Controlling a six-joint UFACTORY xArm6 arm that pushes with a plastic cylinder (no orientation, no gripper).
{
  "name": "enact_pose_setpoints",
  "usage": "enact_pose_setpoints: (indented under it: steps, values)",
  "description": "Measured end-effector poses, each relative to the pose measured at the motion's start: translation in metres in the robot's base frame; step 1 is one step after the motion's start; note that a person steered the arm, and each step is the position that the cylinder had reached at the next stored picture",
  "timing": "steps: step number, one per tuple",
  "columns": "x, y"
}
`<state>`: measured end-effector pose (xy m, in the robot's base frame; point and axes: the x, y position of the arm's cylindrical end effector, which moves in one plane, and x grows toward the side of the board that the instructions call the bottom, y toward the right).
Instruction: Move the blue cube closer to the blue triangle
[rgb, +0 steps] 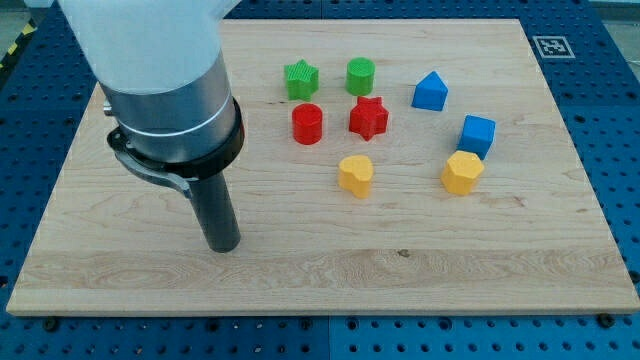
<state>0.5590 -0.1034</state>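
The blue cube (478, 134) sits on the wooden board at the view's right, touching the yellow hexagon block (462, 172) just below it. The blue triangle (430, 91) lies up and to the left of the cube, a short gap apart. My tip (223, 246) rests on the board at the view's left, far from both blue blocks, with the other blocks between.
A green star (300, 79), green cylinder (360, 76), red cylinder (307, 124), red star (368, 117) and yellow heart-like block (355, 174) cluster in the middle. The wooden board (520, 260) lies on a blue pegboard. A fiducial tag (550, 45) marks the top right corner.
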Motion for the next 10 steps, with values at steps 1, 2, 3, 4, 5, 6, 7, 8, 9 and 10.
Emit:
enact_pose_setpoints:
  steps: [1, 2, 3, 4, 5, 6, 7, 8, 9, 10]
  values:
    - [0.0, 0.009]
    - [0.0, 0.053]
    - [0.003, 0.101]
    - [0.007, 0.153]
    - [0.011, 0.197]
    - [0.011, 0.198]
    - [0.011, 0.199]
    - [0.009, 0.217]
    - [0.004, 0.251]
    - [-0.012, 0.281]
